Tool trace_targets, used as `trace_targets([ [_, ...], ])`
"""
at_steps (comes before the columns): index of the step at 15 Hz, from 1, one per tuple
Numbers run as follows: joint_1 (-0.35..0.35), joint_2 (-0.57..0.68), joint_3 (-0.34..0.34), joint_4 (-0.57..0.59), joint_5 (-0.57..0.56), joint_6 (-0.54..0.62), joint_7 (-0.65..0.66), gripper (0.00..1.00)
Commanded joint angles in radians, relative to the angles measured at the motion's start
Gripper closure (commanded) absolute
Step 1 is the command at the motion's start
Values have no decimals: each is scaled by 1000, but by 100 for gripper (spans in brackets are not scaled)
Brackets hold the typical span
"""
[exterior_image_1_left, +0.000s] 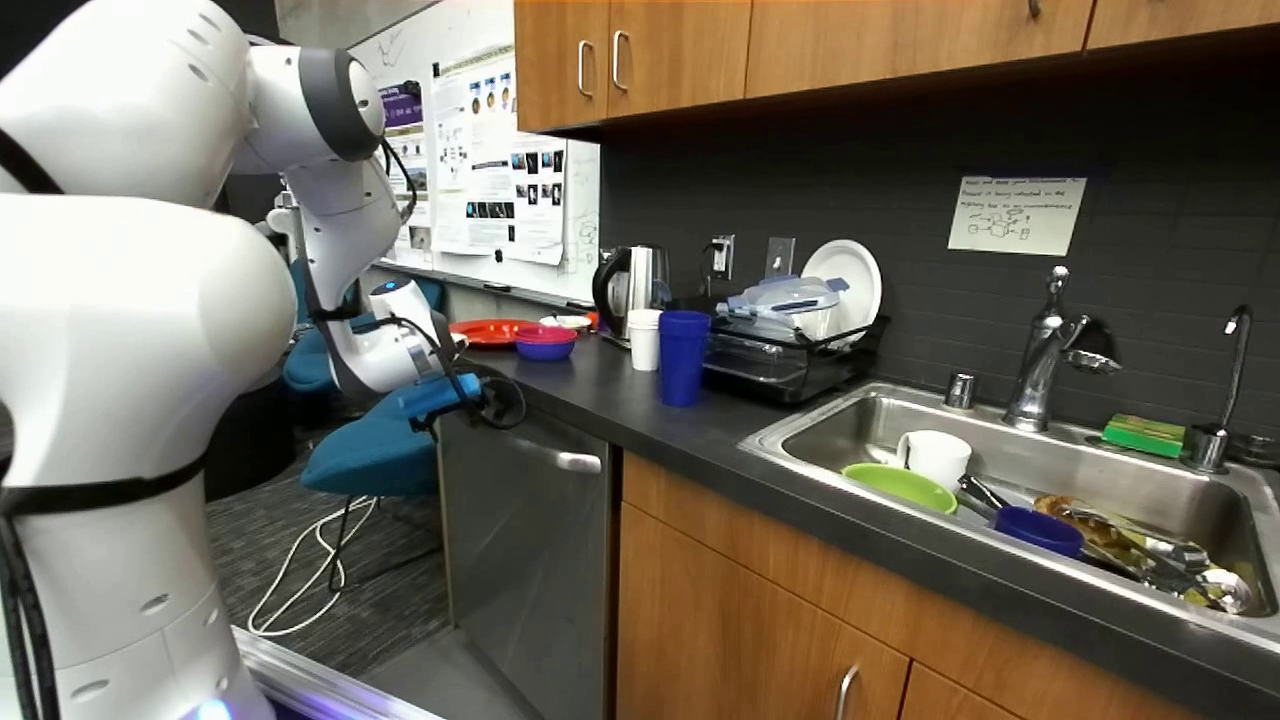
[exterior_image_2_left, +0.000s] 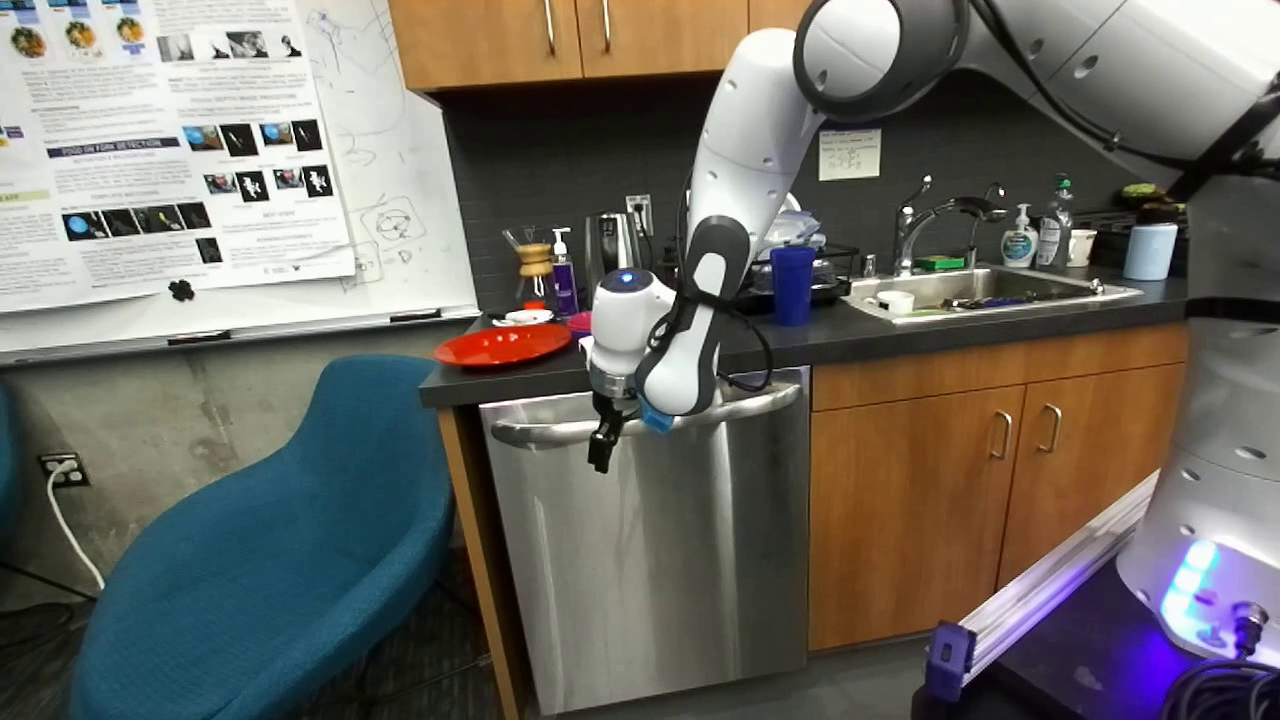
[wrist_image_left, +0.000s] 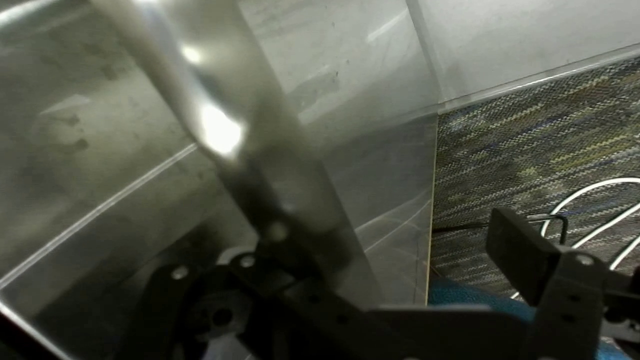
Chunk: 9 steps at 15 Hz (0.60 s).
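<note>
Wrist view: one bar handle runs diagonally to my gripper, whose fingers stand well apart; whether they touch it, I cannot tell. In an exterior view, the handle spans the upper front of one dishwasher; my arm arches over and bends down, gripper pointing downward. I count one red plate and one blue cup on the counter, one white mug and one green bowl in the sink.
</note>
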Motion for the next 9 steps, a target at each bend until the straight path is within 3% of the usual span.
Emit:
trace_targets([
  [1, 43, 16, 37, -95, 56, 11, 20, 0],
  [9, -5, 30, 93, -79, 84, 19, -56, 0],
])
